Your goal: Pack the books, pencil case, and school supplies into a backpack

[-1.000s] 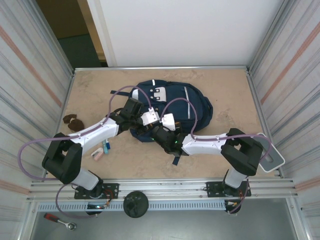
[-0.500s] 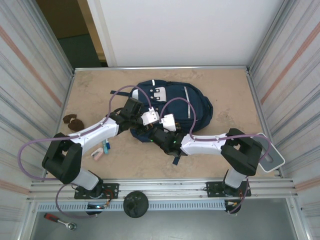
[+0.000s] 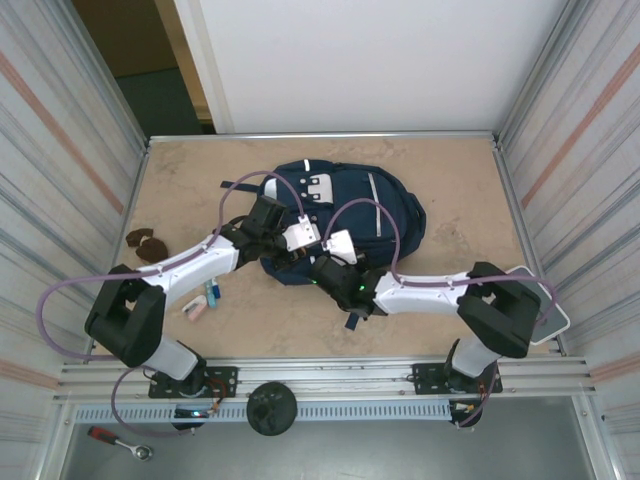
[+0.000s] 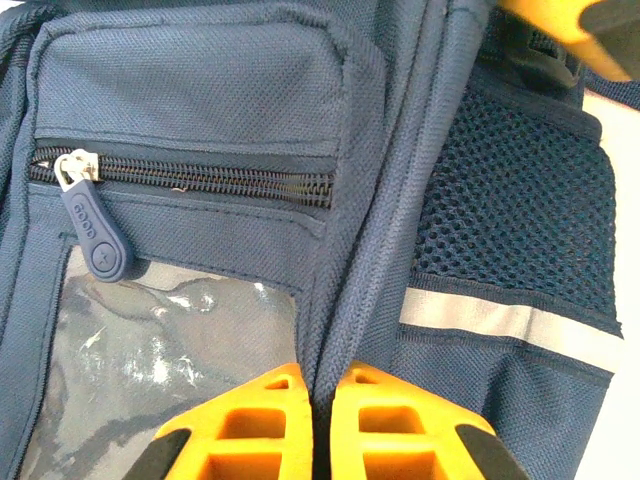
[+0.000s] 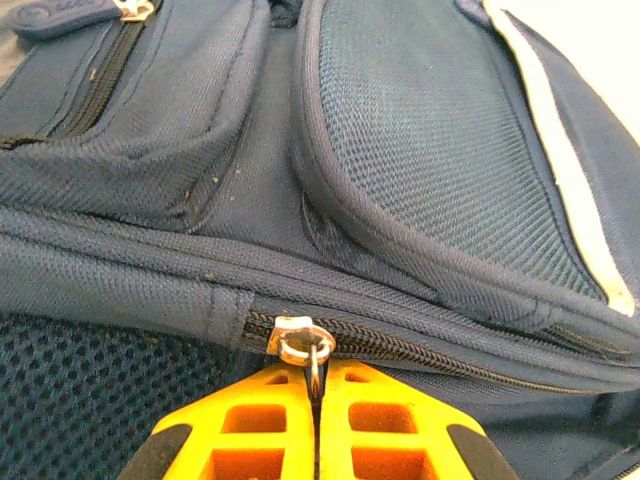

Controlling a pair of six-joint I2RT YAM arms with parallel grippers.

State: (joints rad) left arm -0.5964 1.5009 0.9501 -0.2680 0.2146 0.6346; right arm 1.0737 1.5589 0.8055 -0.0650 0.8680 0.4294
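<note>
The navy backpack lies flat at mid-table. My left gripper is shut on a ridge of the backpack's seam fabric, beside a zipped pocket with a blue rubber pull and a clear window. My right gripper is shut on the metal zipper pull of a closed zipper along the backpack's edge. Both wrists meet at the bag's near side. The school supplies, a blue-and-white pen and a small pink piece, lie on the table left of the bag. The books and pencil case are out of view.
Brown lumpy pieces rest near the left wall. Corrugated walls close in the table on the left and right. A bag strap trails toward the near edge under the right arm. Bare tabletop lies right of the bag.
My right gripper has closed from half open onto the zipper pull, and its forearm has shifted slightly. The left arm and the backpack have not moved.
</note>
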